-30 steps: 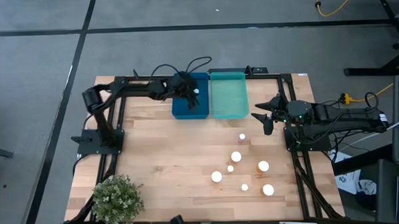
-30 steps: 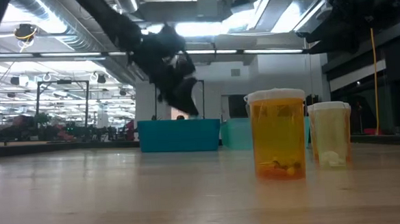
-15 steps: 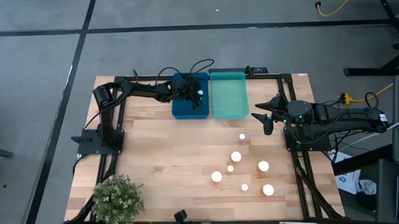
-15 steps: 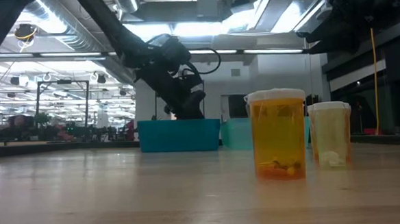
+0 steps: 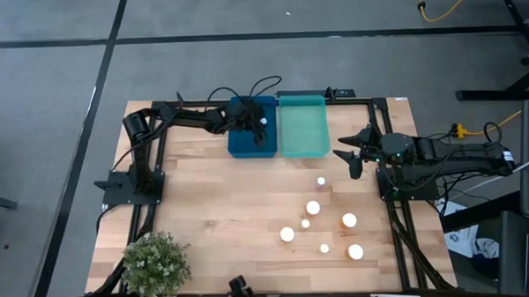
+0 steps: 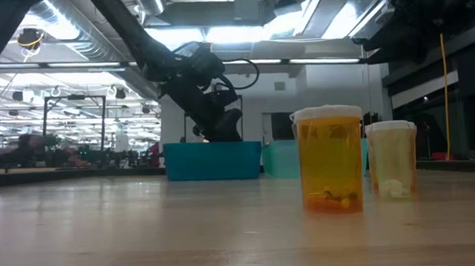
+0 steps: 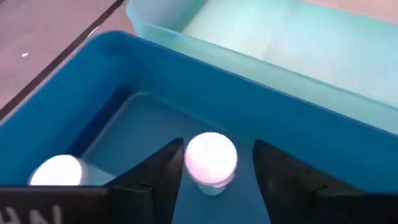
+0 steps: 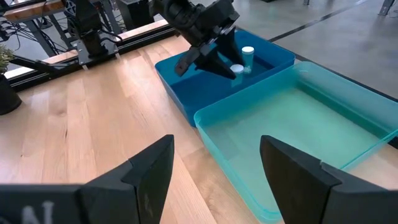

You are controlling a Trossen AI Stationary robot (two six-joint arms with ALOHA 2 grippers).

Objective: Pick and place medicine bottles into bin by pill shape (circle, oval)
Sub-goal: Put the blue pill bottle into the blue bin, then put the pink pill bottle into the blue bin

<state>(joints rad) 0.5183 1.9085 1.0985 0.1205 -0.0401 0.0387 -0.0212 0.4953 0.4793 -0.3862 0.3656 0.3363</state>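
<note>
Bottle point(image 7: 210, 159) between parted left end effector point(image 7: 214, 171) fingers

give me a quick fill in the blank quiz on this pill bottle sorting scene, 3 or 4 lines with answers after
1. The left end effector hangs over the ____ blue bin, its fingers open on either side of a white-capped bottle.
2. The teal bin beside it holds ____ bottles.
3. Counting white caps in the high view, ____ bottles stand on the wooden table.
4. The right end effector waits near the table's ____ edge.

Missing words: dark; no; seven; right
</note>
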